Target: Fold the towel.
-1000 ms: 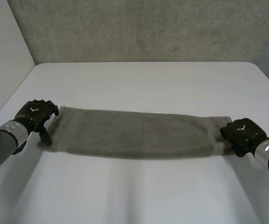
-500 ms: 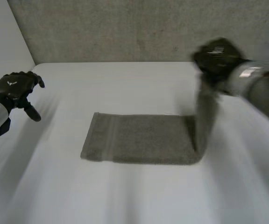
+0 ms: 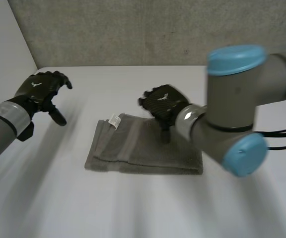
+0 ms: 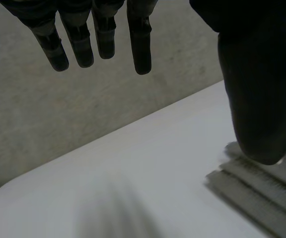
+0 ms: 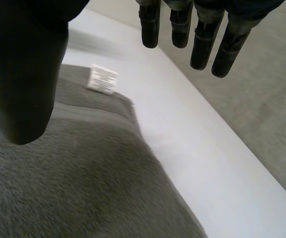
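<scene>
The grey towel [image 3: 143, 148] lies folded in half on the middle of the white table [image 3: 133, 208], its upper layer ending a little short of the left edge. A white tag [image 3: 114, 120] sticks up at the far left corner. My right hand [image 3: 163, 101] hovers open just above the towel's far edge, its arm reaching in from the right. In the right wrist view the fingers [image 5: 202, 39] are straight, with the towel [image 5: 73, 183] and tag [image 5: 102, 79] below them. My left hand [image 3: 41, 89] is raised left of the towel, open and holding nothing; the towel's edge [image 4: 262, 198] lies beside its thumb [image 4: 259, 89].
A grey concrete wall [image 3: 148, 29] stands behind the table's far edge. A pale wall [image 3: 4, 54] runs along the left side. My right arm's big joint [image 3: 232, 114] hangs over the table right of the towel.
My right hand carried the towel's right end up and over to the left, then let it go, leaving the towel folded in half. The left hand let go and lifted away.
</scene>
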You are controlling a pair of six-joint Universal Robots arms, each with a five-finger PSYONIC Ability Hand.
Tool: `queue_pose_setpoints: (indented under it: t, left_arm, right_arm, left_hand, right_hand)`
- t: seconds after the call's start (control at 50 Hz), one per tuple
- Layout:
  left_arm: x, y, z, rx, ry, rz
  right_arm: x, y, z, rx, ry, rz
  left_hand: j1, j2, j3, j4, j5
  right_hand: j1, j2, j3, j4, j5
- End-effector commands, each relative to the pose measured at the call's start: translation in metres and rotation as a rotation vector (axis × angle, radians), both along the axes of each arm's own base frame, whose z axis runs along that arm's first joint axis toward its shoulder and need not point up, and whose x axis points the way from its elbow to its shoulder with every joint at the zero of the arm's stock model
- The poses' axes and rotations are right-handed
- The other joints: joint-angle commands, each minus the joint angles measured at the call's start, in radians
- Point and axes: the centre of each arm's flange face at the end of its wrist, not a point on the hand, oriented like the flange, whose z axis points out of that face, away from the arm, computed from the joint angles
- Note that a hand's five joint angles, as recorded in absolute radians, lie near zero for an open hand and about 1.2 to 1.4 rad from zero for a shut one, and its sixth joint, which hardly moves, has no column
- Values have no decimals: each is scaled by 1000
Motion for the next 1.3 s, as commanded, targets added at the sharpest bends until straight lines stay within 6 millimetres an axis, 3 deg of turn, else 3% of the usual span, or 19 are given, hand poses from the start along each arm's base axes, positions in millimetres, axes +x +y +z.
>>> queue_pose_setpoints:
  t: [0.02, 0.1, 0.14, 0.26, 0.48, 0.66, 0.7, 0.88, 0.92, 1.0, 1.2, 1.3]
  left_arm:
    - [-29, 16, -1, -7, -3, -89]
    - [-35, 19, -9, 14, -11, -110]
    - [-43, 22, -21, 44, -17, -133]
    - [-56, 26, -49, 97, -60, -180]
    - [-76, 35, -92, 86, -264, -285]
    - [-81, 41, -106, 110, -283, -309]
    - [-82, 42, -110, 119, -288, -310]
    - [-83, 45, -110, 124, -290, -317]
    - [-83, 46, -105, 116, -287, -314]
    - [-82, 47, -101, 109, -285, -313]
    - [-71, 58, -91, 131, -286, -297]
    - [-55, 56, -81, 125, -279, -253]
  right_arm:
    - [-46, 1, -9, 72, -24, -47]
    - [-56, 11, -27, 117, -5, -53]
    - [-61, 20, -47, 148, 16, -55]
    - [-78, 23, -66, 180, 30, -94]
    - [-82, 27, -77, 176, 20, -93]
    - [-82, 25, -78, 170, 7, -99]
    - [-82, 24, -79, 161, 3, -104]
    - [-84, 22, -79, 153, 1, -114]
    - [-88, 17, -80, 155, 1, -133]
    - [-90, 15, -79, 153, -1, -142]
    - [-92, 13, -80, 156, 2, -155]
    - [-93, 16, -82, 168, 7, -155]
  left_hand:
    - [-61, -53, -49, -53, -27]
    - [-19, -12, -8, -12, 14]
    - [56, 64, 68, 64, 90]
    - [154, 161, 165, 162, 187]
    - [215, 223, 227, 223, 249]
    - [233, 240, 245, 241, 267]
    - [326, 334, 338, 334, 360]
    - [609, 616, 620, 617, 643]
    - [878, 885, 889, 886, 911]
    - [1147, 1155, 1159, 1155, 1181]
    - [1149, 1156, 1160, 1157, 1182]
    - [1149, 1156, 1160, 1157, 1182]
  right_hand:
    - [-54, -61, -66, -72, -58]
    - [-54, -61, -66, -72, -58]
    - [-54, -61, -66, -72, -58]
    - [-54, -61, -66, -72, -58]
    - [-54, -61, -66, -72, -58]
    - [-54, -61, -66, -72, -58]
    - [-54, -61, -66, -72, -58]
    - [-54, -61, -66, -72, -58]
    - [-54, -61, -66, -72, -58]
    - [-54, -61, -66, -72, -58]
    - [-54, -61, -66, -72, -58]
    - [-54, -61, -66, -72, -58]
